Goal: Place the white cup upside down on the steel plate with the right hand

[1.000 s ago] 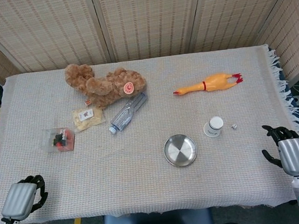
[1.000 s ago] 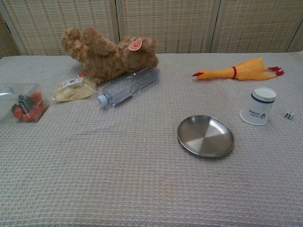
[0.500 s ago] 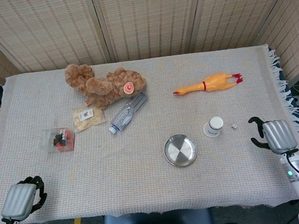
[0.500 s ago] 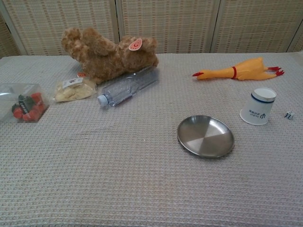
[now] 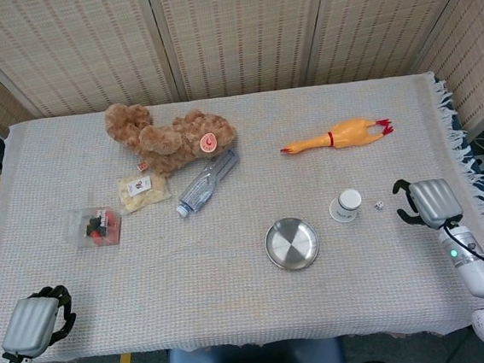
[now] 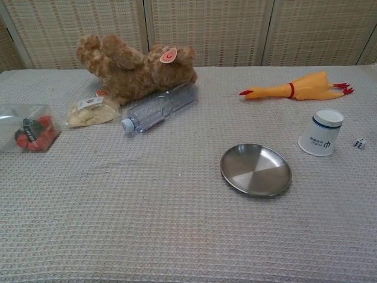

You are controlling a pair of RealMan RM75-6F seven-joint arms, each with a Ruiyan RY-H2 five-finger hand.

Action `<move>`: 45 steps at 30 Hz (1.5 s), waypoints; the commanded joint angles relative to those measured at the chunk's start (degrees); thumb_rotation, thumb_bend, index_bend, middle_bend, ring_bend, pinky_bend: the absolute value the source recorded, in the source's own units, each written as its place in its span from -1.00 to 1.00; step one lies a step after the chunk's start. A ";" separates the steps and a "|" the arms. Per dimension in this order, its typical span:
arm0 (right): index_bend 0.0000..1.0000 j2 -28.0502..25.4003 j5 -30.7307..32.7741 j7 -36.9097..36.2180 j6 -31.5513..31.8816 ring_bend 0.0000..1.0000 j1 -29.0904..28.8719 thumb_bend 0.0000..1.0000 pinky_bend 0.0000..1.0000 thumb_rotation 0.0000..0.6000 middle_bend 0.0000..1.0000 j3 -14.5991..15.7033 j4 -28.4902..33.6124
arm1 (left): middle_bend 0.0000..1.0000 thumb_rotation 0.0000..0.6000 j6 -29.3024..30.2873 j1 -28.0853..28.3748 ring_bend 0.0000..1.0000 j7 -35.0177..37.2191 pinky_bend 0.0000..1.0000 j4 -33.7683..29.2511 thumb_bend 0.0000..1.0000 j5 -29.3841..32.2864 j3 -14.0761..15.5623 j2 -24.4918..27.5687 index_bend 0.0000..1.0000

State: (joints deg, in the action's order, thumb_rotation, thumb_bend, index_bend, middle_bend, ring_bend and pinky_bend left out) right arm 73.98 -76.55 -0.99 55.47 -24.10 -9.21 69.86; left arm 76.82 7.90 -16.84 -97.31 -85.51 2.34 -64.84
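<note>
Nothing is done yet: the cup stands upside down on the cloth just right of the plate, untouched, while the right hand, fingers apart and empty, hovers beside it, grasp and transfer remaining.

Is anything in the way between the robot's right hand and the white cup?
Yes: a small die sits on the cloth between the right hand and the white cup, close beside the cup.
</note>
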 commanded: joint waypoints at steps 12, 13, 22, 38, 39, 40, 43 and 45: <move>-0.17 6.88 -0.10 -8.91 -8.48 0.57 -4.88 -0.57 0.69 1.00 0.55 1.81 -13.54 | -0.19 1.00 -0.26 0.16 -0.26 -0.08 0.11 -0.04 -0.27 0.09 0.10 0.02 -0.47; -0.17 7.14 -0.19 -9.16 -8.75 0.57 -5.04 -0.57 0.69 1.00 0.55 1.92 -13.96 | -0.19 1.00 -0.26 0.15 -0.26 -0.08 0.11 -0.05 -0.27 0.09 0.11 0.02 -0.47; -0.16 11.30 -0.08 -11.03 -11.75 0.57 -6.82 -0.57 0.69 1.00 0.55 2.70 -20.52 | -0.19 1.00 -0.01 0.12 -0.26 0.00 0.11 0.07 -0.27 -0.08 0.13 0.02 -0.47; -0.12 15.41 -1.52 -15.91 -12.33 0.61 -8.47 -0.57 0.74 1.00 0.56 3.30 -26.73 | -0.19 1.00 0.58 -0.05 -0.26 -0.74 0.11 0.04 -0.27 -0.33 0.15 -0.17 -0.47; -0.12 15.51 -1.59 -16.10 -12.38 0.61 -8.53 -0.57 0.74 1.00 0.56 3.34 -26.92 | -0.19 1.00 0.58 -0.06 -0.26 -0.73 0.11 0.06 -0.27 -0.32 0.15 -0.18 -0.47; -0.12 15.63 -1.67 -16.33 -12.48 0.61 -8.61 -0.57 0.74 1.00 0.57 3.42 -27.14 | -0.19 1.00 0.57 -0.06 -0.26 -0.72 0.11 0.05 -0.27 -0.31 0.16 -0.18 -0.47; -0.12 15.95 -1.88 -16.87 -12.63 0.61 -8.80 -0.57 0.74 1.00 0.57 3.58 -27.63 | -0.19 1.00 0.52 -0.03 -0.26 -0.69 0.11 0.00 -0.27 -0.37 0.18 -0.15 -0.47; -0.12 16.14 -1.99 -17.14 -12.79 0.61 -8.92 -0.57 0.74 1.00 0.57 3.68 -27.88 | -0.19 1.00 0.55 -0.02 -0.26 -0.66 0.11 0.00 -0.27 -0.46 0.20 -0.15 -0.47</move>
State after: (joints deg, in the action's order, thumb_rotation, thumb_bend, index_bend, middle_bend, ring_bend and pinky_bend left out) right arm 90.07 -78.51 -18.08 42.71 -32.98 -5.56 42.02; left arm 77.37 7.87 -17.50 -97.31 -85.97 2.54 -64.99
